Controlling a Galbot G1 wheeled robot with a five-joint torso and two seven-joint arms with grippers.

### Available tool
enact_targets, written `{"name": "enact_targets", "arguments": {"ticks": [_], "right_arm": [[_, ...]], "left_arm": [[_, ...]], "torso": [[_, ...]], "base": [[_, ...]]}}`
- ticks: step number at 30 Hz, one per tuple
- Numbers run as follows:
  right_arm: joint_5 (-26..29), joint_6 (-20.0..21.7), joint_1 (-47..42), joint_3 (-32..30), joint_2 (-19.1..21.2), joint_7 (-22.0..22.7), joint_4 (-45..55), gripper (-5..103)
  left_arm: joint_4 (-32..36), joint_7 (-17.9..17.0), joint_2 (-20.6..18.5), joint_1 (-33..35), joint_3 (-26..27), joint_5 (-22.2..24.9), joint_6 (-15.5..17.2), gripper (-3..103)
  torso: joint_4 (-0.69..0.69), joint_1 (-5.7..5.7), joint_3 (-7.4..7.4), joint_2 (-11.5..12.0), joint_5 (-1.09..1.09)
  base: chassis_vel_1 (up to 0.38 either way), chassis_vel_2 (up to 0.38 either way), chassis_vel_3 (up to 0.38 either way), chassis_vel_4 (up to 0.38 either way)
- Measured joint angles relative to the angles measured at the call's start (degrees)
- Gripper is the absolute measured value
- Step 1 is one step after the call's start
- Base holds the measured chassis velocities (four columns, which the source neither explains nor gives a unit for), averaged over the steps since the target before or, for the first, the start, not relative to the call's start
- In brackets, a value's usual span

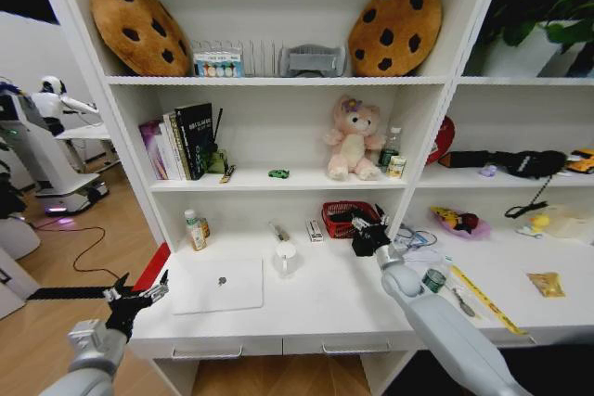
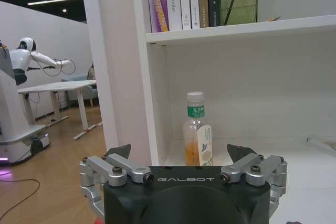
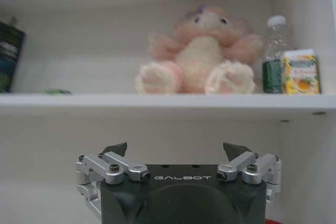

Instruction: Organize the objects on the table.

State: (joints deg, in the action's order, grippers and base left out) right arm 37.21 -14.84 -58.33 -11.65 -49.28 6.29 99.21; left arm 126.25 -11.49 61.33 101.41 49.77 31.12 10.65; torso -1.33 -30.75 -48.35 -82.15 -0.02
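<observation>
1. Left gripper (image 1: 137, 300) off the table's (image 1: 306, 308) front-left corner, jaws wide, empty.
2. Right gripper (image 1: 368, 236) above the back edge by the red basket (image 1: 345, 220), jaws wide, empty.
3. Laptop (image 1: 219, 285) front-left; bottle (image 2: 197, 129) at the back-left corner.
4. Judgement: pick one target, approach squarely, avoid the mug (image 1: 286, 257).
</observation>
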Motion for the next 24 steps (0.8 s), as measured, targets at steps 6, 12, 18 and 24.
{"name": "enact_targets", "arguments": {"ticks": [6, 12, 18, 24], "right_arm": [[1.64, -1.78, -21.65, -15.46, 1.5, -2.48, 12.92, 100], [1.79, -1.22, -40.94, -28.4, -2.0, -3.86, 21.73, 100], [1.31, -0.38, -46.3, -31.25, -4.6, -4.29, 25.74, 100], [-0.96, -1.15, -46.52, -29.54, -6.64, -4.03, 25.69, 100]], "left_arm": [[0.0, 0.0, 0.0, 0.0, 0.0, 0.0, 0.0, 100], [0.01, 0.01, 0.0, 0.0, -0.01, 0.0, 0.0, 100], [0.0, 0.01, 0.0, 0.0, -0.01, 0.0, 0.01, 100], [0.0, 0.01, 0.0, 0.0, 0.0, 0.0, 0.01, 100]], "torso": [[-0.05, 0.0, 0.0, 0.0, 0.03], [-0.01, 0.01, 0.0, 0.0, 0.03], [0.0, 0.01, 0.0, -0.01, 0.01], [0.01, 0.0, -0.01, 0.0, 0.01]], "base": [[0.0, 0.0, 0.0, 0.0], [0.0, 0.0, 0.0, 0.0], [0.0, 0.0, 0.0, 0.0], [-0.034, -0.032, 0.046, 0.045]]}}
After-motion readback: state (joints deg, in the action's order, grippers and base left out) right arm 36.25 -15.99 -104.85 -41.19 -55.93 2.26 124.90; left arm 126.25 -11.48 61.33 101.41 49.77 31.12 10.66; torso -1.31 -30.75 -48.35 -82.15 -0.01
